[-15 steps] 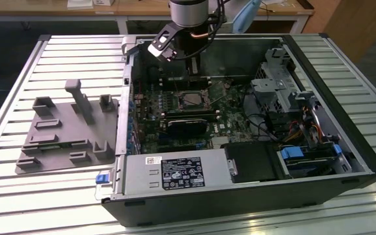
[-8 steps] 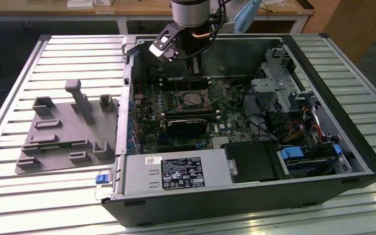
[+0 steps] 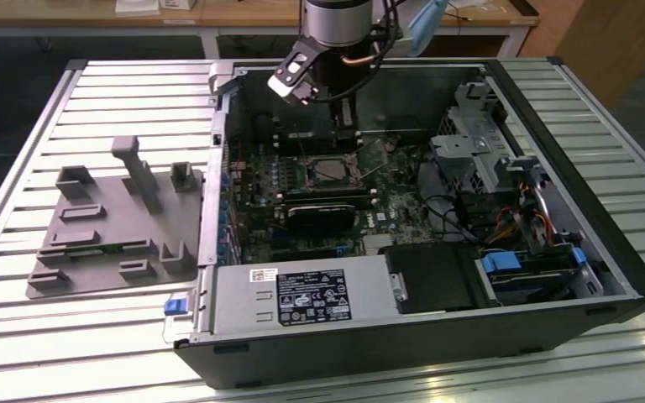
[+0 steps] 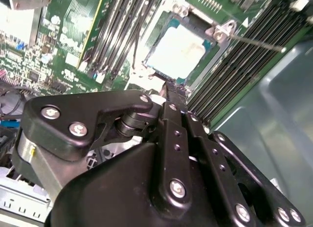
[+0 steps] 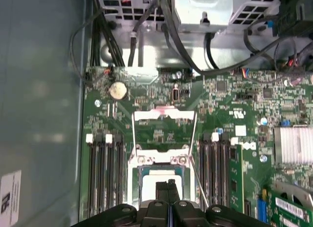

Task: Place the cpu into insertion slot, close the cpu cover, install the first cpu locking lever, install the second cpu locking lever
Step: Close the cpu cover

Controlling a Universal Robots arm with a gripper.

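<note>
Jaws are drawn fully together with nothing visible between them. The gripper (image 5: pixel 168 184) hangs low inside the computer case (image 3: pixel 412 348), its tip just above the insertion slot (image 5: pixel 139 183), near the slot's edge farthest from the cover's hinge. The cpu (image 4: pixel 182 50) lies flat inside the insertion slot with its dull grey top bare and level, so the placing step looks done. The cpu cover (image 5: pixel 164 115) is swung open. Its silvery frame lies back beyond the slot's hinge side, the green board shows through its window, and it is clear of the chip. One thin wire locking lever (image 4: pixel 254 42) slants free beside the slot and is not hooked down; I cannot pick out the second lever with any certainty. Rows of memory sockets (image 5: pixel 105 173) run along either flank of the slot, well clear of the fingertips. By my reading, closing the cover is the step in hand, with neither lever yet installed. That step seems to call for the closed fingertips to reach the far bar of the frame beyond the slot. From there they would tip it over its hinge so that it settles squarely around the chip. The push would need to be light, without scraping the grey top or catching the loose lever beside the slot.
</note>
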